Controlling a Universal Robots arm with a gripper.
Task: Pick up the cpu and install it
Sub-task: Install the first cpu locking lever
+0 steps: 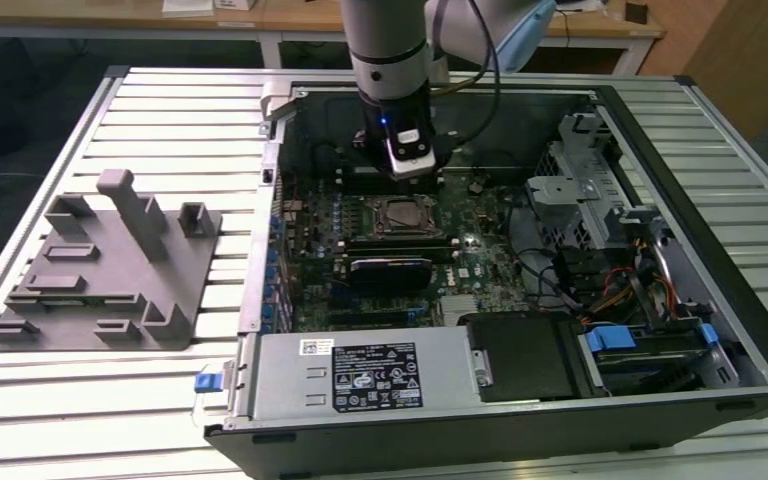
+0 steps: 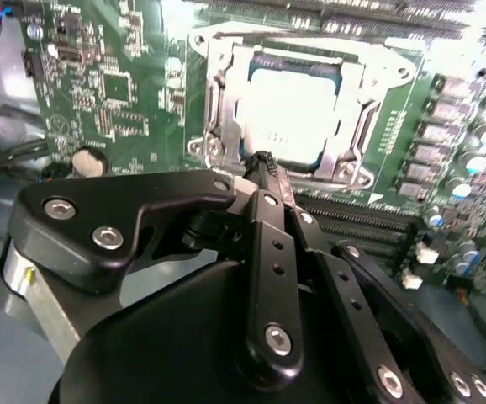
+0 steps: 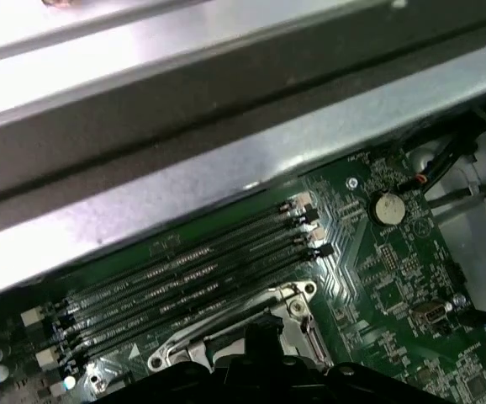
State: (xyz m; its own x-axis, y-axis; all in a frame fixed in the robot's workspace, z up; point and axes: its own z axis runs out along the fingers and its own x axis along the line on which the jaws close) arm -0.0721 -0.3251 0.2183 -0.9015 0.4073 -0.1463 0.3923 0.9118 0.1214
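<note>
My gripper [image 1: 412, 168] hangs inside an open computer case [image 1: 704, 130] that lies on its side on a slatted metal table [image 1: 157, 130], poised over the green motherboard [image 1: 484, 270] just above the far edge of the processor socket [image 1: 400, 217]. In the second wrist view my fingers [image 2: 264, 181] come together into a single narrow black tip with nothing between them, and that tip sits over the near edge of the socket's metal frame [image 2: 213, 101]. The cpu [image 2: 292, 105] lies flat inside that frame, its silvery top plate facing up and catching the light, with the frame's bright rails running along both sides of it; I cannot tell from here whether the frame is latched down over it. In the exterior view the cpu [image 1: 398, 215] shows as a pale square in the middle of the board. In the first wrist view a bank of dark memory slots [image 3: 192, 278] runs alongside the socket, and a round coin battery [image 3: 386, 208] sits on the board beyond them. Out on the table, toward the exterior view's left and well apart from the case, a grey plastic fixture [image 1: 104, 270] with upright posts stands alone. A power supply box [image 1: 357, 375] fills the case's near corner.
</note>
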